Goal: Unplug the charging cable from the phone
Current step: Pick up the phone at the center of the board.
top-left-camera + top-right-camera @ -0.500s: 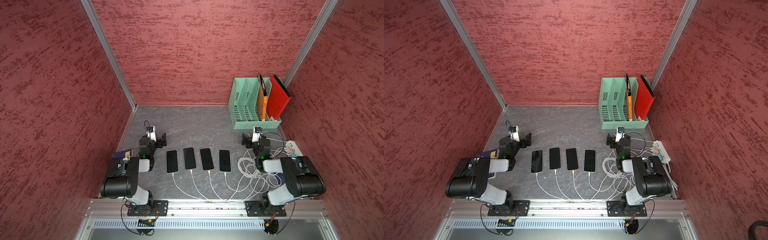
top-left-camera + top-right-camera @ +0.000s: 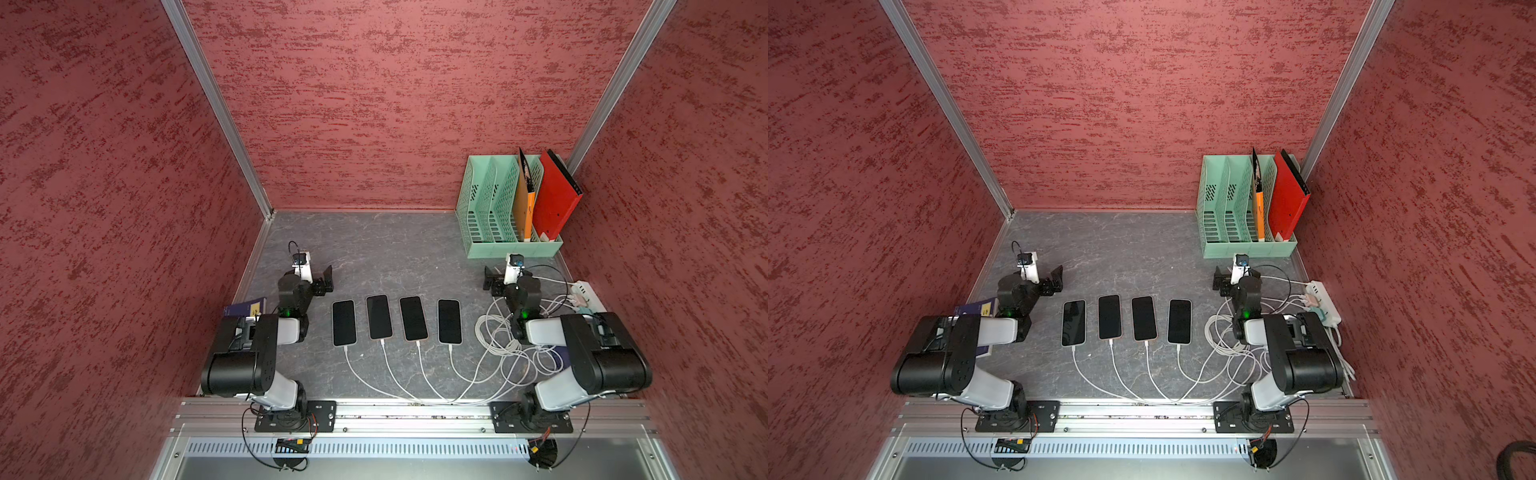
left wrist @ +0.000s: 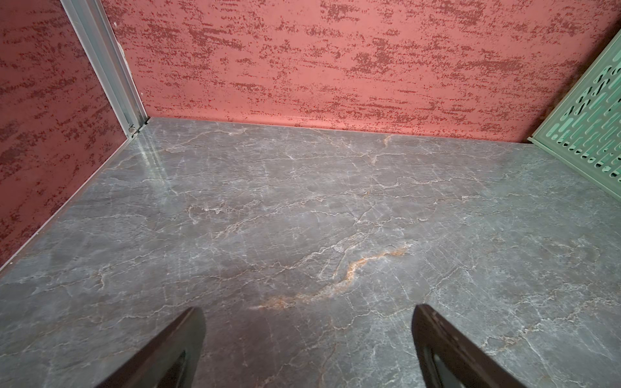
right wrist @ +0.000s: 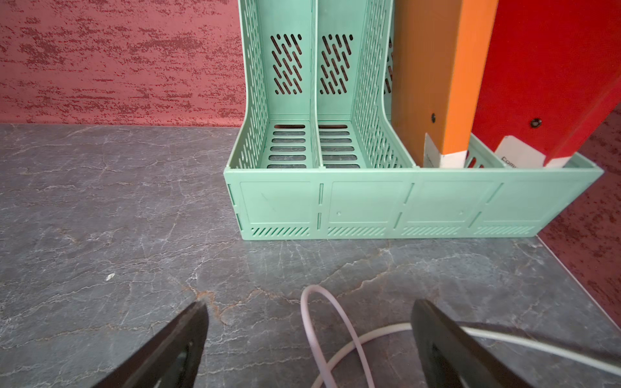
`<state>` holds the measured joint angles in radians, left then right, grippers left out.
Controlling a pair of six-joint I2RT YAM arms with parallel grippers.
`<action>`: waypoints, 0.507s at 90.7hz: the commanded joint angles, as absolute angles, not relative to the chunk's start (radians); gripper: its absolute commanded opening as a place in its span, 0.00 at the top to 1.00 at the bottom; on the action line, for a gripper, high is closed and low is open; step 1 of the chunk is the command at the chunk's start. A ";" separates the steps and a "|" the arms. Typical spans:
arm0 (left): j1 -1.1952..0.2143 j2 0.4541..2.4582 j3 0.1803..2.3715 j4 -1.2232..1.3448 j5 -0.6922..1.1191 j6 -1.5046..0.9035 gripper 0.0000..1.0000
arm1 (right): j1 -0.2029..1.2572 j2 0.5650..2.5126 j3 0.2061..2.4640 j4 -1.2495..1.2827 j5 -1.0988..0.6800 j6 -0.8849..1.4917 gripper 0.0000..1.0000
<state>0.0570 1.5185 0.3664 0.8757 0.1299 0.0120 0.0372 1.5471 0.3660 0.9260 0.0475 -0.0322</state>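
The fingers of the left gripper [image 3: 307, 310] are spread wide and empty over the bare grey marbled tabletop [image 2: 395, 257]. Those of the right gripper [image 4: 309, 304] are likewise parted, with nothing gripped; a loop of white cable [image 4: 316, 287] lies on the table below them. In a top view, both are held at mid-height, left and right of the row, presumably so that access is left unobstructed. Four black phones [image 2: 413, 318] lie screen-up below centre. A white charging cable [image 2: 451, 353] is plugged into each lower end and led rightward to the white power strip [image 2: 586, 293].

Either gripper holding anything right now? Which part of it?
Nothing held. Left gripper open above the table; right gripper open, a cable loop lying loose on the table below its jaws, ungripped.
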 commanded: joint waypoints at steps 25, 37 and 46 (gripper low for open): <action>0.043 1.357 0.515 0.540 -0.025 -0.028 0.00 | 0.040 1.314 0.577 0.422 0.268 0.097 0.01; 0.039 1.293 0.619 0.384 -0.171 -0.199 0.00 | 0.044 1.079 0.834 -0.092 0.294 0.365 0.01; 0.009 1.320 0.700 0.255 -0.108 -0.319 0.00 | 0.026 1.036 0.853 -0.247 0.287 0.566 0.02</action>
<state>0.0418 1.2957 0.6434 0.4793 -0.0849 -0.1463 0.0380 1.0790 0.8246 0.1421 0.2501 0.3096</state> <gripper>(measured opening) 0.996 0.984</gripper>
